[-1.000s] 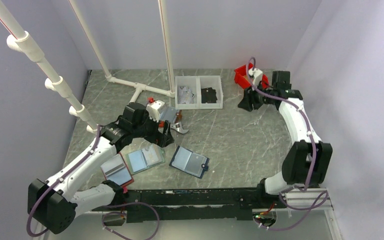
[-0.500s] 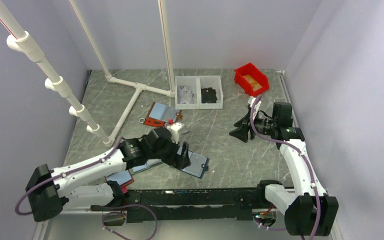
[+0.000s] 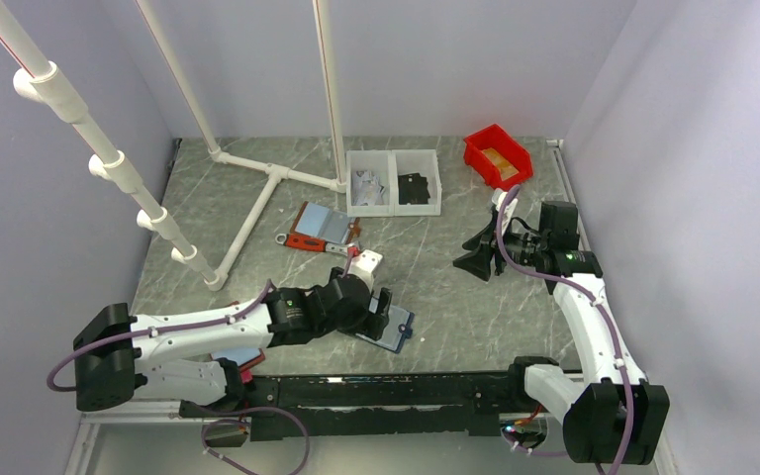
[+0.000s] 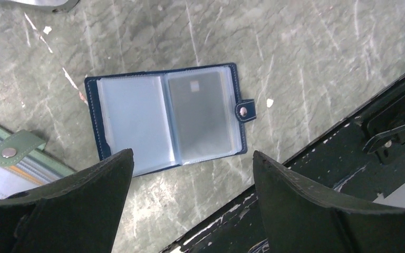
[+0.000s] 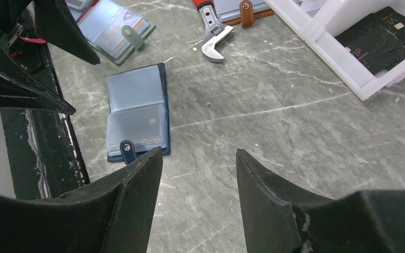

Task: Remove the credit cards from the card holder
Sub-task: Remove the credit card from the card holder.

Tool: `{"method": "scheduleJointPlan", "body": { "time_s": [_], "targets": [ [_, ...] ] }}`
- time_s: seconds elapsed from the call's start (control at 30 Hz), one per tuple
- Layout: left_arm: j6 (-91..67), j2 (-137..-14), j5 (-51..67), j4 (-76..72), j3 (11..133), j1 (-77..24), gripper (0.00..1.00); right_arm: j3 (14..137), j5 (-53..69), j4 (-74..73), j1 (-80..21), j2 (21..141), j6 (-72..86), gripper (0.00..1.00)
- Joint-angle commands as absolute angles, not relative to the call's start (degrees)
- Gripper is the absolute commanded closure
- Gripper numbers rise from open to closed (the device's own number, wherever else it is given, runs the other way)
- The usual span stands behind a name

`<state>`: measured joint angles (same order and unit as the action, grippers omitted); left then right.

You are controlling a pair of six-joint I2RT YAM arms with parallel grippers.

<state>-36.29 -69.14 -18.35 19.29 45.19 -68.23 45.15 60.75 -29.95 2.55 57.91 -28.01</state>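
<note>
The navy card holder (image 4: 166, 116) lies open and flat on the marble table, strap tab to its right; it also shows in the right wrist view (image 5: 136, 113). One greyish card (image 4: 199, 118) shows dimly through its right pocket; the left pocket looks pale blue. In the top view the holder (image 3: 399, 329) is partly covered by my left gripper (image 3: 378, 313). The left gripper (image 4: 192, 154) hovers open and empty above the holder's near edge. My right gripper (image 3: 475, 253) is open and empty, well right of the holder, and looks toward it (image 5: 199, 152).
A green-edged holder (image 5: 116, 29) lies left of the navy one. A brown-edged holder (image 3: 319, 226) and a wrench (image 5: 211, 37) lie behind. White bins (image 3: 394, 183) hold papers and black cards (image 5: 379, 39). A red bin (image 3: 496, 155) stands back right. The black rail (image 4: 316, 174) runs along the near edge.
My left arm swung from the back left forward and right, over the navy holder. My right arm drew back from the red bin to mid-right, then stayed.
</note>
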Motion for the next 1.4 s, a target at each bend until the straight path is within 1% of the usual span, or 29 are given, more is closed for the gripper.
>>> {"method": "scheduleJointPlan", "body": {
  "time_s": [0.0,0.23,0.5,0.7,0.8,0.93,1.17,1.37],
  "targets": [
    [-38.3,-67.9,-20.1,14.4,43.8,-68.9,0.13,46.4,63.2,-28.0,2.7,57.4,-28.2,0.44],
    [-39.7,-65.2,-19.9,12.1,41.2,-69.8,0.12,46.1,63.0,-27.8,2.8,57.9,-27.9,0.43],
    [-39.3,-65.3,-18.8,11.2,40.4,-71.1,0.09,46.1,63.1,-27.8,2.8,58.1,-27.7,0.43],
    [-39.9,-70.5,-23.4,18.6,45.9,-73.3,0.15,46.2,63.4,-27.7,2.8,58.5,-27.6,0.43],
    [-40.1,-74.0,-25.2,22.4,49.0,-73.8,0.20,46.2,63.5,-27.9,2.8,58.6,-27.8,0.43],
    [-39.4,-78.5,-26.2,23.8,51.7,-74.2,0.25,46.3,63.5,-28.2,2.9,58.8,-27.9,0.43],
    [-37.8,-83.6,-26.8,23.4,53.5,-74.2,0.28,46.4,64.1,-28.5,2.8,58.7,-28.1,0.43],
    [-36.5,-86.0,-25.3,20.5,53.3,-73.7,0.28,46.3,64.2,-28.5,2.7,58.5,-27.9,0.43]
  ]
}}
